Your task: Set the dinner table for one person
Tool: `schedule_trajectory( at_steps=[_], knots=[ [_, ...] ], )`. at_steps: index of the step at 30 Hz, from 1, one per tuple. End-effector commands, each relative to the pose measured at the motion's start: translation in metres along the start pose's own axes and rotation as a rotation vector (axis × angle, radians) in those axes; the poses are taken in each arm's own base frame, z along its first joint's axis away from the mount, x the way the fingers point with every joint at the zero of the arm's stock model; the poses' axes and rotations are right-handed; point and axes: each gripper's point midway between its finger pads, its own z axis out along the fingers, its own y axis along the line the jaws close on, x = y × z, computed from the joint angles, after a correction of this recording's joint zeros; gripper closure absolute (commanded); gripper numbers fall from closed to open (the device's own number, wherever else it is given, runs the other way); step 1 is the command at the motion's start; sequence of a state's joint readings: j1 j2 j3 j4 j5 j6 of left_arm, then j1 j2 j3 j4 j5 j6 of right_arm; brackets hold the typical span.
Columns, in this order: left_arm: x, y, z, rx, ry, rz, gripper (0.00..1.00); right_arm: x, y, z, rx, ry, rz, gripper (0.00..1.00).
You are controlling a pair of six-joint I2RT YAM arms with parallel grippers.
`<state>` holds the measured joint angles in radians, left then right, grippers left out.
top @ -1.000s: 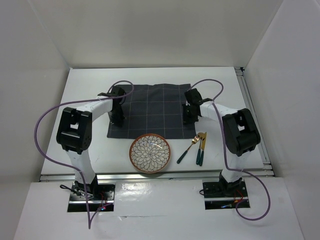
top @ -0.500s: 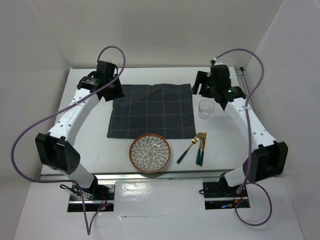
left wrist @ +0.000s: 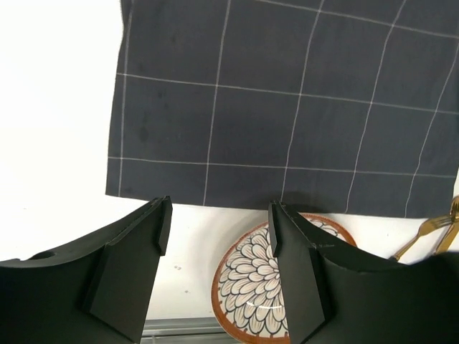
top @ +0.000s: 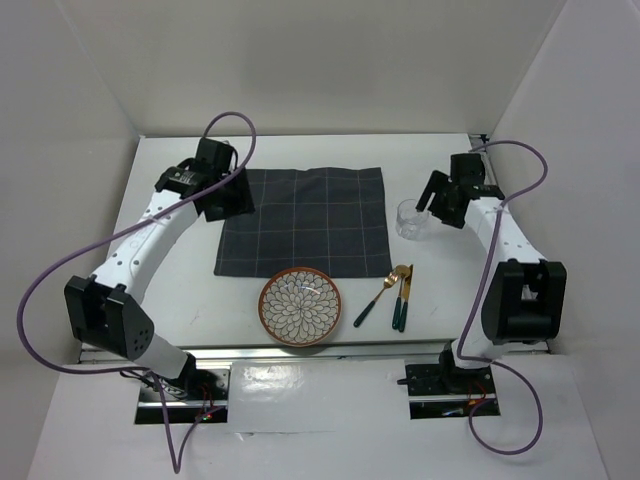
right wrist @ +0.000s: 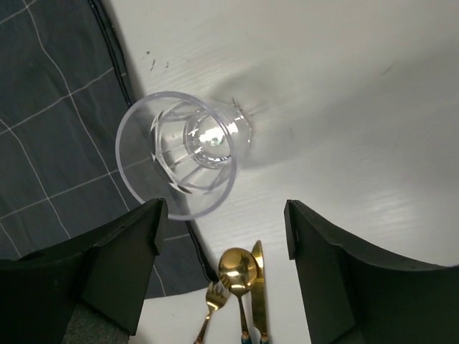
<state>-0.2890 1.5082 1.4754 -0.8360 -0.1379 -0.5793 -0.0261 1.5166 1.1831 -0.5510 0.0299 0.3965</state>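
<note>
The white dinner table (top: 300, 150) carries a dark grey grid-lined mat (top: 305, 220). A flower-patterned plate (top: 300, 306) with a brown rim lies just in front of the mat. My left gripper (top: 225, 195) hovers open over the mat's far left corner; between its fingers the plate (left wrist: 251, 279) shows below the mat (left wrist: 287, 107). A clear glass (top: 410, 220) stands upright at the mat's right edge. My right gripper (top: 440, 205) hangs open just right of it, nothing between its fingers; the glass (right wrist: 183, 150) sits above the left finger.
A gold fork (right wrist: 211, 297), spoon (right wrist: 240, 269) and knife (right wrist: 258, 287) with dark green handles lie together right of the plate, in front of the glass. White walls enclose the table (right wrist: 344, 107) on three sides. Purple cables arch over both arms.
Both grippers, shut over the mat's sides a second ago, have opened. The left arm stretched to the mat's far left corner. The right arm swung right, and the glass now stands uncovered.
</note>
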Motion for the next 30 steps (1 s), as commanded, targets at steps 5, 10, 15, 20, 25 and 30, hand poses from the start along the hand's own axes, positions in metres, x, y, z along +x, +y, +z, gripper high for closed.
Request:
schedule_trajectory(
  at_steps=[5, 10, 15, 20, 25, 30],
  knots=[
    [0.005, -0.013, 0.005, 0.035, 0.0, 0.018, 0.28, 0.003, 0.012, 0.039, -0.052, 0.025, 0.027, 0.35],
    [0.009, -0.014, 0.006, 0.028, 0.006, 0.017, 0.29, 0.005, 0.012, 0.052, -0.05, 0.03, 0.036, 0.61],
    [0.004, -0.022, 0.007, 0.056, 0.012, 0.007, 0.3, -0.012, 0.013, 0.049, -0.024, -0.001, 0.036, 0.95],
    [0.004, -0.027, 0.014, 0.061, 0.022, -0.008, 0.29, -0.06, 0.066, 0.008, -0.082, -0.186, -0.067, 1.0],
    [0.024, -0.032, 0.021, 0.074, 0.078, -0.045, 0.28, -0.062, 0.129, 0.036, -0.143, -0.136, -0.14, 1.0],
    [0.047, -0.023, 0.014, 0.07, 0.101, -0.045, 0.19, -0.066, 0.166, 0.068, -0.187, -0.07, -0.166, 1.0]
  ],
)
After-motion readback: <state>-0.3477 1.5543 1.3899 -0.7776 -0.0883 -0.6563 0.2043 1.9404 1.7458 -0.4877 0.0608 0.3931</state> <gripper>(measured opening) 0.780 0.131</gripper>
